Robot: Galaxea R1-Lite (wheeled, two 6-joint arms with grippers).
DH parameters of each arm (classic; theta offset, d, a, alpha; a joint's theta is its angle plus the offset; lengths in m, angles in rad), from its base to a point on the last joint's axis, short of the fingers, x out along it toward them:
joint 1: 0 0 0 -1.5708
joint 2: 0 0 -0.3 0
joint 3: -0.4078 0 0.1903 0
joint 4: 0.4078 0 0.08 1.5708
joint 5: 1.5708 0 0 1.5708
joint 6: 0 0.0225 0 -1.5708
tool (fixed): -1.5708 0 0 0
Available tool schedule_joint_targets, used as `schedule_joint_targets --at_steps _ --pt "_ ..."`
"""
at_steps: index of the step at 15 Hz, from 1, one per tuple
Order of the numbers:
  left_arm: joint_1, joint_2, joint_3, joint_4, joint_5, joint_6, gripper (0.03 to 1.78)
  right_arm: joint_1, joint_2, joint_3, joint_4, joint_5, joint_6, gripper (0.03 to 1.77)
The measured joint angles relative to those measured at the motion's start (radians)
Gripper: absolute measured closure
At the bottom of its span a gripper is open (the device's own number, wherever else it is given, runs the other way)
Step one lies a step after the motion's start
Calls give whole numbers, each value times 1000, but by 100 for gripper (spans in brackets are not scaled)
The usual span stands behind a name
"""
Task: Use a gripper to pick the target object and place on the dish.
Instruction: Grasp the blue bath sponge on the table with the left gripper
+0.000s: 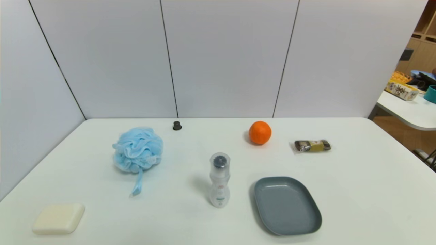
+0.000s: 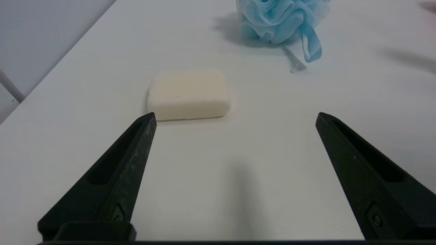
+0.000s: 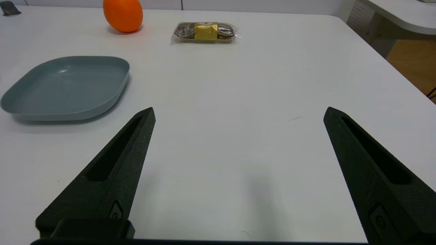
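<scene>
Both grippers parked, jaws wide, holding nothing.

Left gripper [image 2: 235, 117] hangs over bare table [image 1: 357, 190] short of the soap [image 2: 189, 94]; the pouf [image 1: 138, 149] sits beyond, ribbon trailing toward the robot. Right gripper [image 3: 238, 114] is near the dish [image 1: 287, 206], whose long axis runs front to back.

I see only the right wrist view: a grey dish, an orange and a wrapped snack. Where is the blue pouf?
Observer: The blue pouf sits on the table's left side, far from the dish.
Operator: Does anything stand between them?
Observer: Yes, a small clear bottle stands upright just left of the dish.
Operator: Is the left gripper near the pouf?
Observer: The left gripper is open above the table, with a cream soap bar lying between it and the pouf.
</scene>
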Motion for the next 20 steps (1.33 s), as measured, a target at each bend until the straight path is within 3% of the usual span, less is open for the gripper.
schedule_joint_targets --at_steps 4,7,11,14,20 --pt "0 92 -137 164 -1 42 12 0 0 0 0 0 0 9" --pt "0 257 -287 280 -4 104 12 0 0 0 0 0 0 9" --pt "-12 523 -439 308 -24 182 12 0 0 0 0 0 0 9" --pt "-21 762 -582 314 -85 253 12 0 0 0 0 0 0 9" --pt "-36 1199 -944 361 -127 447 12 0 0 0 0 0 0 9"
